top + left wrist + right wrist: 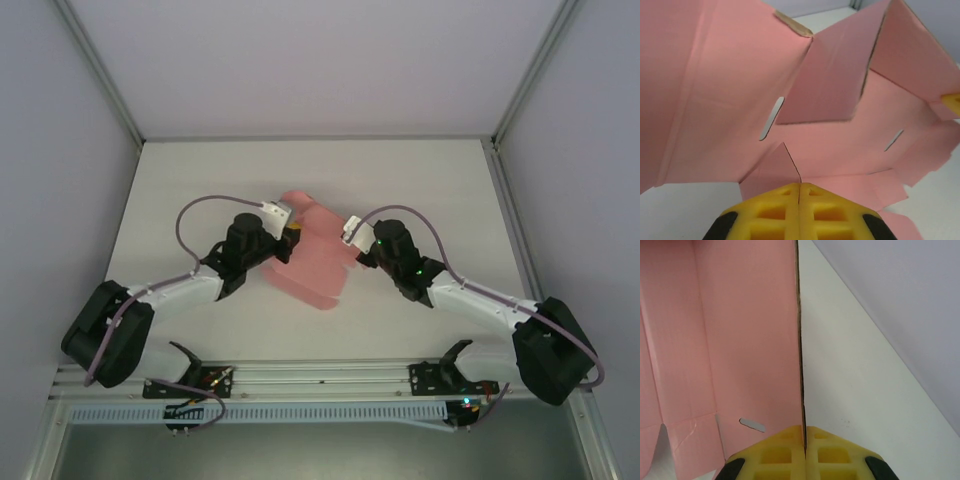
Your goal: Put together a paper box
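Note:
The paper box (315, 265) is a pink die-cut sheet, partly folded, lying between the two arms at the middle of the table. My left gripper (291, 233) is at its left side. In the left wrist view the yellow jaws (799, 186) are shut on a small pointed flap of the pink card (830, 100), whose panels stand up ahead. My right gripper (352, 238) is at the sheet's right edge. In the right wrist view it (804, 429) is shut on an upright panel (740, 340) seen edge-on. A yellow fingertip (952, 102) of the right gripper shows at the far right.
The white table (450, 200) lies open behind and to either side of the sheet. Pale walls enclose it on the left, back and right. A metal rail (320, 378) with the arm bases runs along the near edge. Narrow slots (771, 118) are cut into the card.

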### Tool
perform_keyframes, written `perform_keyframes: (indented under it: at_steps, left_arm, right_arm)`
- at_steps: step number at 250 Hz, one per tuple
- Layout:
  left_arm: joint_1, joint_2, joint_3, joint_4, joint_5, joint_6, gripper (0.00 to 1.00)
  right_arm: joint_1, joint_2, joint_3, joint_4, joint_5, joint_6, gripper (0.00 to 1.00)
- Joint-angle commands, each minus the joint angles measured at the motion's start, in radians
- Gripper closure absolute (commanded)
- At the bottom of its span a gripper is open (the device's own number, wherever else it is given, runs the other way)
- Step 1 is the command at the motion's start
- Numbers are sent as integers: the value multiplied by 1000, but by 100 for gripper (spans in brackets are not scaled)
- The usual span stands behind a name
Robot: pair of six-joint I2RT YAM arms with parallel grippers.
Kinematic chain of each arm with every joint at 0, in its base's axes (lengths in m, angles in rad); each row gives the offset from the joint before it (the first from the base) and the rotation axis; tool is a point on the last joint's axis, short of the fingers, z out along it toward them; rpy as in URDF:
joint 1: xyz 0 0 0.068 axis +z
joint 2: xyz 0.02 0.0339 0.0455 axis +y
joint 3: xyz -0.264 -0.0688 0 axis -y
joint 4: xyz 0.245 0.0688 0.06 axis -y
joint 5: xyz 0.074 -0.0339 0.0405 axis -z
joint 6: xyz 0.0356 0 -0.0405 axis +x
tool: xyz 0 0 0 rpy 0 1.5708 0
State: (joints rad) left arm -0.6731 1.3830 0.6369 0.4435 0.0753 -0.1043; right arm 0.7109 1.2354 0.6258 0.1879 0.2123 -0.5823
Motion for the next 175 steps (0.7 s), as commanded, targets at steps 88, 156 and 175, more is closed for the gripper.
perform_keyframes:
  at_steps: [88,156,175]
  left_arm:
    - [3,-28,-50,-35,-48,-50,86]
    - [87,-292,-165,-81,3,-93,39]
    - [153,-350,-184,-87,9,-138,6]
  right_arm:
    - [83,90,10,99,203,-163,100]
    - [124,109,-48,265,305,-343,100]
    - [138,142,-71,346,345,-403,100]
